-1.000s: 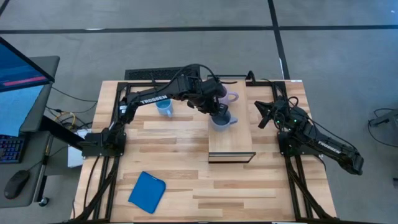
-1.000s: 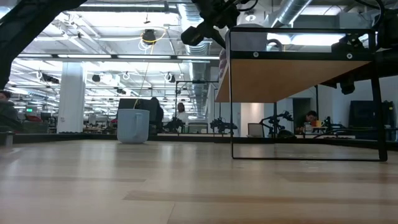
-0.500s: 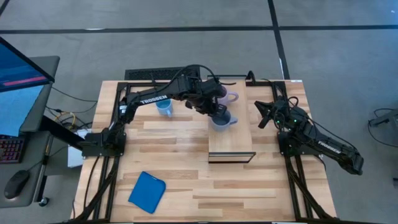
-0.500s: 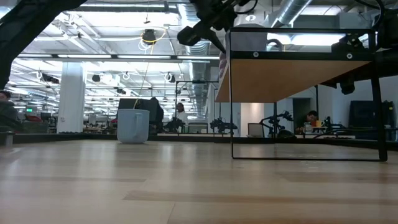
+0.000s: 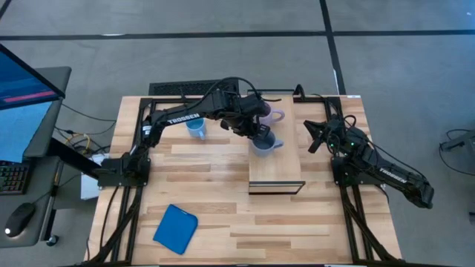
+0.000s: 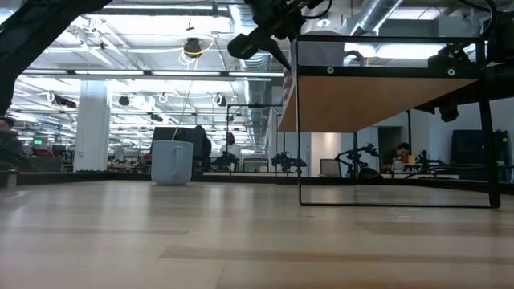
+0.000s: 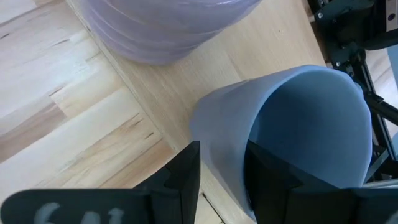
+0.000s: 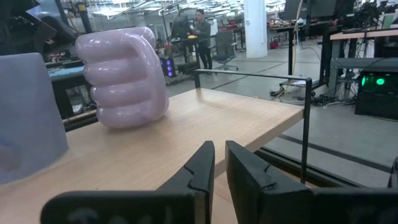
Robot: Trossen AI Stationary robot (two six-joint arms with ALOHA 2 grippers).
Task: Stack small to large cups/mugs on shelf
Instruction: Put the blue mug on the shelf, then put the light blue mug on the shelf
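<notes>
The grey-blue mug (image 5: 263, 144) stands at the left edge of the light-wood shelf (image 5: 278, 167), mouth up. The pale purple mug (image 5: 272, 116) stands upright on the shelf just behind it, and it also shows in the right wrist view (image 8: 121, 74). The bright light blue mug (image 5: 196, 129) stands on the tabletop left of the shelf, and shows in the low view (image 6: 172, 163). My left gripper (image 5: 256, 133) is part open around the grey-blue mug's rim. My right gripper (image 5: 312, 138) is part open and empty at the shelf's right side, pointing toward the shelf. My left gripper straddles the grey-blue mug's rim wall (image 7: 217, 130) without gripping it, with one finger outside (image 7: 186, 180) and one finger inside the mug (image 7: 267, 180). The fingers come from above, slanting from the table's left. The mug is upright over the shelf's left edge, and its base is hidden.
A flat blue square pad (image 5: 176, 228) lies on the tabletop at the near left. The shelf stands on thin dark frame legs (image 6: 299, 120) with open room beneath it. A monitor and keyboard stand beyond the table's left side.
</notes>
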